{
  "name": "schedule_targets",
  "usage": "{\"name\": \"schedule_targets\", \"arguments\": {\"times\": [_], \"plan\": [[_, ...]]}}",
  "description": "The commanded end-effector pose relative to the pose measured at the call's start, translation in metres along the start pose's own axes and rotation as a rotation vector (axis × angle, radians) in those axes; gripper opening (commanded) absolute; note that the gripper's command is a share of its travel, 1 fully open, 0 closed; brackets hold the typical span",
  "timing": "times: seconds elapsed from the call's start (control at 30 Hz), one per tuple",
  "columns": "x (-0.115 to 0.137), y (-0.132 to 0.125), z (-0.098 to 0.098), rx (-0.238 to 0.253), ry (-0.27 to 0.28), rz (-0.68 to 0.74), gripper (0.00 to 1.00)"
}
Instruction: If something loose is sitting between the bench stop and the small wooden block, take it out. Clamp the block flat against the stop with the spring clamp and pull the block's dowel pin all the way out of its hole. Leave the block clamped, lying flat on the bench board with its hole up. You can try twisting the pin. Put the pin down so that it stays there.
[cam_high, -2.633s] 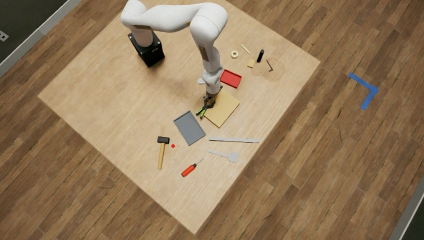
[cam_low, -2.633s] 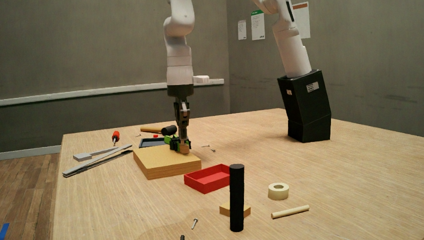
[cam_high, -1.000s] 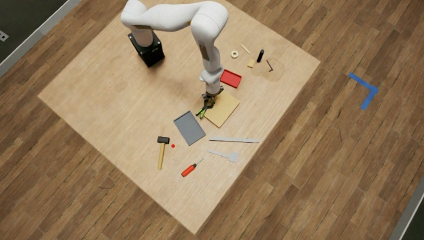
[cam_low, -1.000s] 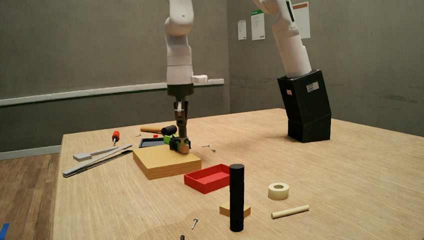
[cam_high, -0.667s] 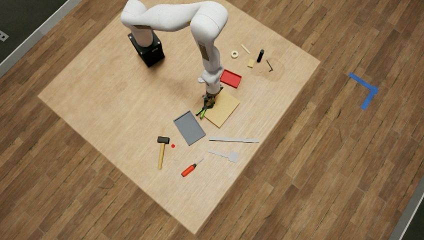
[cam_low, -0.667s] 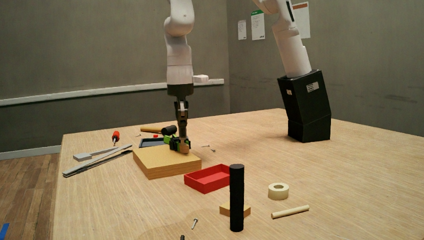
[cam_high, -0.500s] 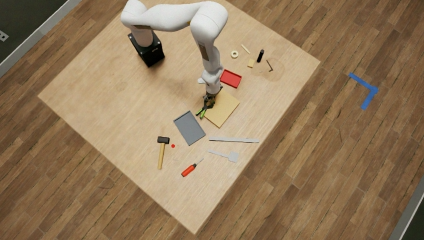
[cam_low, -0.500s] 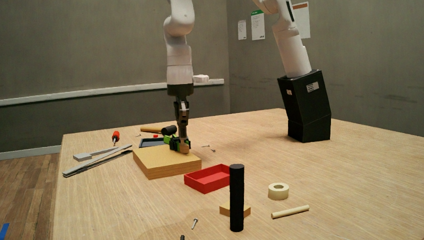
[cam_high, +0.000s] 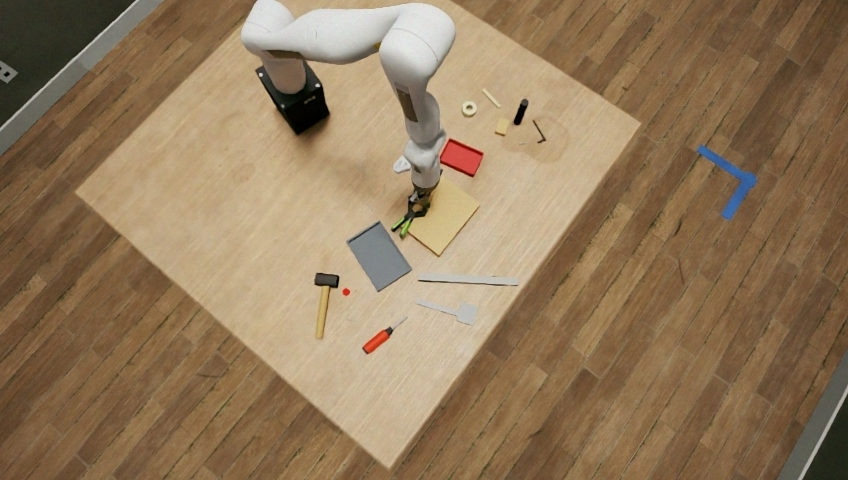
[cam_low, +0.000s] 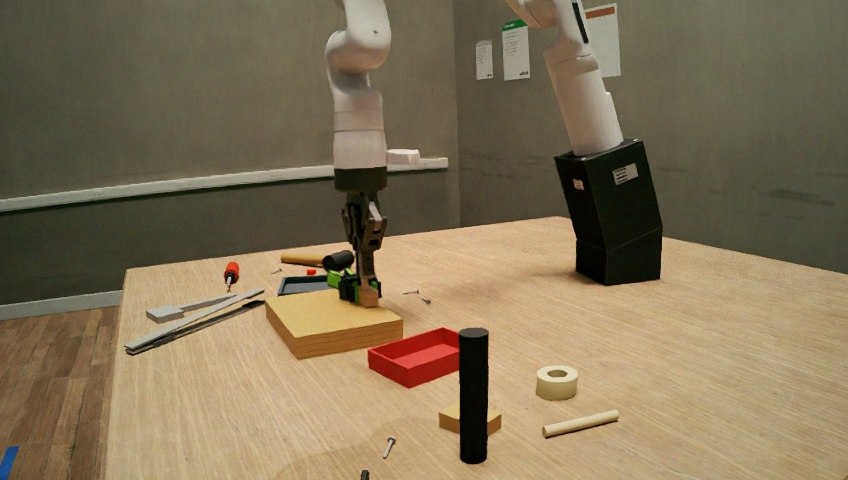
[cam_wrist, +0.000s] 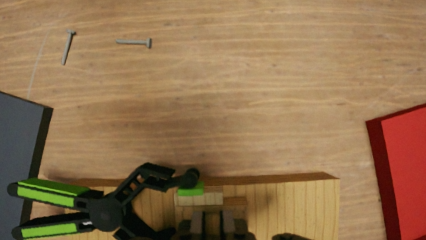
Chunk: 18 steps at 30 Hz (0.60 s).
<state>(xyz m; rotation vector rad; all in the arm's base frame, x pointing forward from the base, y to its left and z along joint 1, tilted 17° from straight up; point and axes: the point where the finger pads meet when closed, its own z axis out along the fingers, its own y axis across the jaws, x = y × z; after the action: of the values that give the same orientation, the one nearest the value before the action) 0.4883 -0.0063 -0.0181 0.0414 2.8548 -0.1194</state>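
The tan bench board (cam_high: 447, 224) (cam_low: 321, 324) (cam_wrist: 290, 210) lies mid-table. The small wooden block (cam_low: 370, 297) (cam_wrist: 200, 199) lies flat at its far edge, against the thin stop strip (cam_wrist: 275, 178). The black and green spring clamp (cam_high: 403, 225) (cam_low: 341, 280) (cam_wrist: 100, 211) has its jaw on the block, handles sticking off the board's corner. My gripper (cam_high: 418, 205) (cam_low: 364, 274) (cam_wrist: 212, 223) points straight down onto the block and is shut on the dowel pin, which the fingers hide.
A red tray (cam_high: 461, 157) (cam_low: 416, 356) (cam_wrist: 405, 170) sits beside the board, a grey tray (cam_high: 378, 254) (cam_wrist: 20, 150) on the other side. Two screws (cam_wrist: 134, 42) (cam_wrist: 66, 46) lie beyond. A hammer (cam_high: 323, 300), rulers, a screwdriver, a black cylinder (cam_low: 473, 395) and a tape roll (cam_low: 556, 381) lie around.
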Motion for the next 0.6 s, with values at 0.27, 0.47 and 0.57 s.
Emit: {"name": "schedule_targets", "arguments": {"times": [0.27, 0.47, 0.57], "plan": [[0.0008, 0.0008, -0.0018, -0.005, 0.001, -0.192, 0.10], [0.0008, 0.0007, -0.0019, -0.004, 0.001, -0.258, 0.10], [0.0008, 0.0008, -0.0020, -0.004, 0.001, -0.307, 0.10]]}}
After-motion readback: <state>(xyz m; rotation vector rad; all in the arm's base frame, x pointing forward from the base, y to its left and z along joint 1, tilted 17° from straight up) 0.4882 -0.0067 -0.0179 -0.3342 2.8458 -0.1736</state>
